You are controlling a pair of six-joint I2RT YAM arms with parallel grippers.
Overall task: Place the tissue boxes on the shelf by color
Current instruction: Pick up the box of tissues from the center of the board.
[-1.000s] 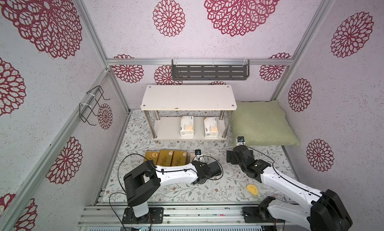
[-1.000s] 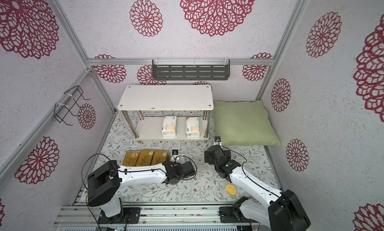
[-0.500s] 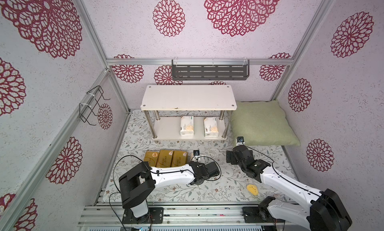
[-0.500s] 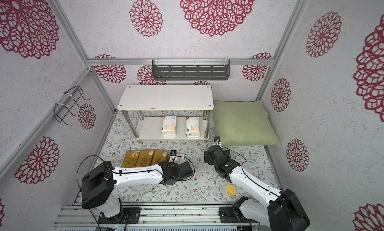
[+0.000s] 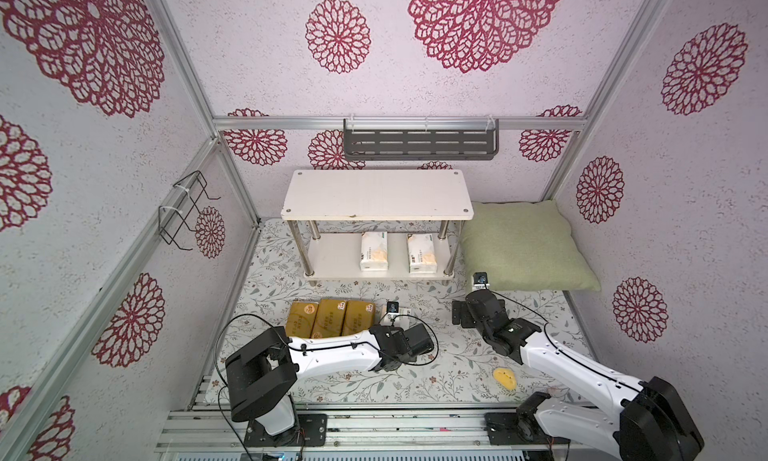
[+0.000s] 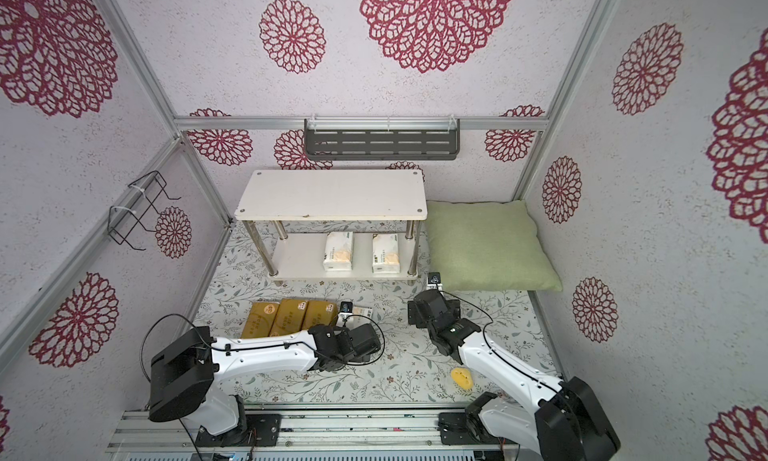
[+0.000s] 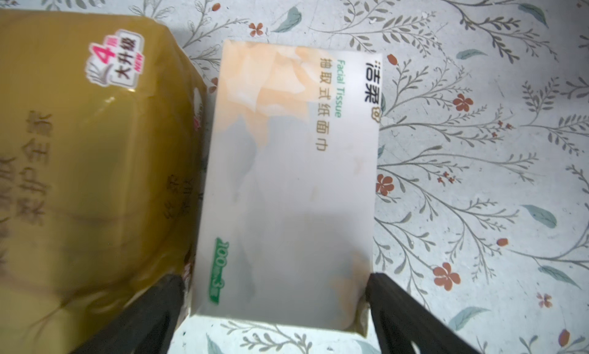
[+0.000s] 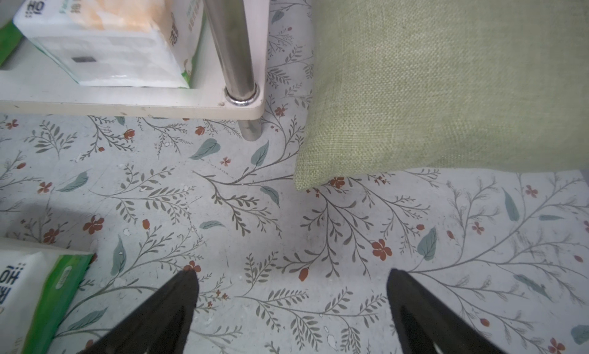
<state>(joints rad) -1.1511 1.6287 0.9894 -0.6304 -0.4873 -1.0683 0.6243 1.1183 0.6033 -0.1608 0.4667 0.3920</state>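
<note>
Three gold tissue boxes (image 5: 328, 322) lie side by side on the floral mat. A white one (image 7: 287, 183) with green print lies beside them, flat on the mat. My left gripper (image 7: 275, 276) is open and straddles its near end, one finger between it and the nearest gold pack (image 7: 89, 164). In both top views the left wrist covers most of that white pack. Two white packs (image 5: 374, 251) (image 5: 422, 253) lie on the lower board of the shelf (image 5: 376, 195); its top board is bare. My right gripper (image 8: 291, 272) is open over bare mat near the shelf's front right leg (image 8: 232, 49).
A green pillow (image 5: 523, 247) lies right of the shelf, close to the right gripper. A small yellow object (image 5: 505, 378) sits on the mat by the right arm. A dark grey slotted rack (image 5: 419, 143) hangs on the back wall, a black wire rack (image 5: 183, 207) on the left wall.
My left arm has shifted slightly to the left, bringing its gripper closer to the gold packs. The right arm has stayed where it was.
</note>
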